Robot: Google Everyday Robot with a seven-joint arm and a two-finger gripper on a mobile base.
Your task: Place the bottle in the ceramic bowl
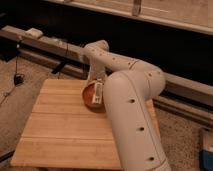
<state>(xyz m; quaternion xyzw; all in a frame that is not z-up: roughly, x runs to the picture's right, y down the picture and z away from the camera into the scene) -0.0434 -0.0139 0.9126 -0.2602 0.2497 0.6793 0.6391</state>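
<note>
The ceramic bowl (pixel 89 95), orange inside with a paler rim, sits near the far edge of the wooden table (pixel 65 130). The whitish bottle (pixel 98 93) with a pale label stands nearly upright over the bowl's right side, its lower end inside the bowl. My gripper (pixel 95 80) hangs straight down right above the bowl, at the bottle's top end. My big white arm (pixel 132 115) covers the bowl's right edge and the table's right part.
A grey ledge (pixel 45 42) with a small white box (pixel 34 33) and cables runs behind the table. A dark wall lies beyond it. The floor is speckled, and a blue thing (pixel 207 150) sits at the lower right.
</note>
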